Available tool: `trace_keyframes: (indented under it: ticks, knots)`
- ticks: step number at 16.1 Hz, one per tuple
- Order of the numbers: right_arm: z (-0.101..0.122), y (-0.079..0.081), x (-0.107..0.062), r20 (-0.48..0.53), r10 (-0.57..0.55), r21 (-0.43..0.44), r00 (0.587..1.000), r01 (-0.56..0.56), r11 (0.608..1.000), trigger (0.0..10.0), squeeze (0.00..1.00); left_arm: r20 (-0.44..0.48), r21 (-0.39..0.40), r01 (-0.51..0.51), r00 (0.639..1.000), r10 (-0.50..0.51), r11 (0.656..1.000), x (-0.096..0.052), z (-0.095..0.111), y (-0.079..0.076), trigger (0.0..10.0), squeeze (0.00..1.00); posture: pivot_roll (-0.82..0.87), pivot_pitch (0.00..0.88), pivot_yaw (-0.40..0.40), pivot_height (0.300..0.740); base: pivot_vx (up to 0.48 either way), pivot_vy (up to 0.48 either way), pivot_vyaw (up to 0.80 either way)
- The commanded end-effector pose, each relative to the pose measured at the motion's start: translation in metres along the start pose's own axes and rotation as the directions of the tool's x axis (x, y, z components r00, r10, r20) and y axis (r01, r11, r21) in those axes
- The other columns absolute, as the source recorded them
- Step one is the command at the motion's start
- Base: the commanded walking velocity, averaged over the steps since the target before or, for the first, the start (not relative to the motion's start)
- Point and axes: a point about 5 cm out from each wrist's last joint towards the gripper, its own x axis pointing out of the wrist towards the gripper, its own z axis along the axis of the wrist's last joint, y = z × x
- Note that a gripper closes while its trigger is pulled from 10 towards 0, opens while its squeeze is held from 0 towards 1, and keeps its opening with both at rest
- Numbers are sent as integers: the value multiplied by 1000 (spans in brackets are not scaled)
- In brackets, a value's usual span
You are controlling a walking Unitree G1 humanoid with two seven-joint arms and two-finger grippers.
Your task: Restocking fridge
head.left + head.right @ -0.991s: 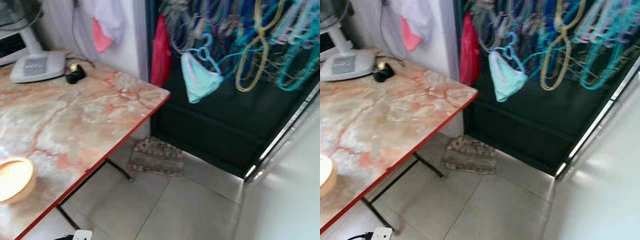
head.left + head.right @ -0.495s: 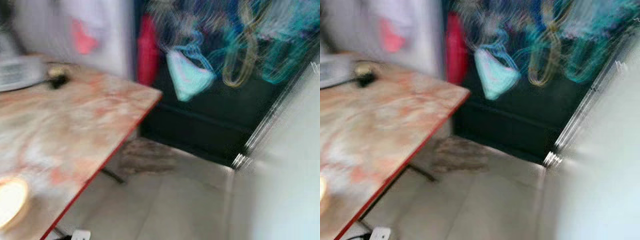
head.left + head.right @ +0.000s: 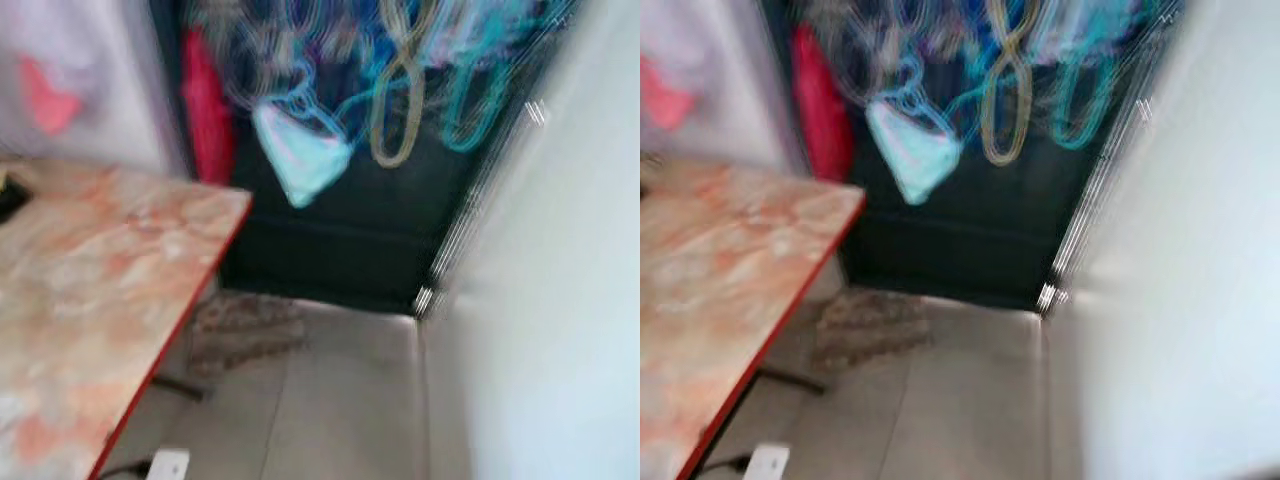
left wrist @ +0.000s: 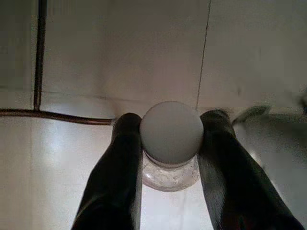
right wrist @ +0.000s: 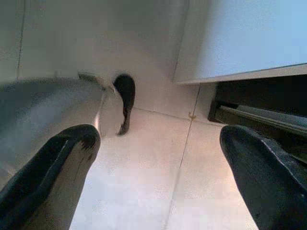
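Note:
In the left wrist view my left gripper (image 4: 171, 119) is shut on a small clear bottle (image 4: 171, 176) with a round white cap (image 4: 171, 136), hanging above pale floor tiles. My right gripper (image 5: 158, 138) is open, nothing between its two black fingers, and it also hangs over the tiled floor. A tall white surface (image 3: 560, 300) rises on the right of the blurred eye views; I cannot tell whether it is the fridge. The right wrist view has a white panel (image 5: 240, 38) with a dark gap under it.
A marble-patterned table with a red edge (image 3: 90, 270) stands at the left. Ahead is a dark doorway (image 3: 340, 240) hung with coloured hangers (image 3: 400, 90), a light blue garment (image 3: 298, 155) and a red bag (image 3: 203, 110). A mat (image 3: 245, 330) lies on the floor.
The camera has swung to the right: table and doorway slid left, the bowl and fan base left the picture, the white surface takes up more of the right. The picture grew blurred.

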Motion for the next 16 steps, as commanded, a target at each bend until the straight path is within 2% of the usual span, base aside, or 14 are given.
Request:
trace_keyframes:
  ticks: [1,16]
  knots:
    - [-7,-4,-2,-22,-11,8,1000,11,1000,10000,0,-29,1,13,999,-13,1000,-1,-6,-2,10000,0,89,64,-21,740,0,0,-800]
    - [-11,-2,-2,-33,-10,15,999,11,1000,10000,0,-34,43,43,999,-41,998,-1,-7,-2,10000,0,71,33,0,740,0,0,-800]
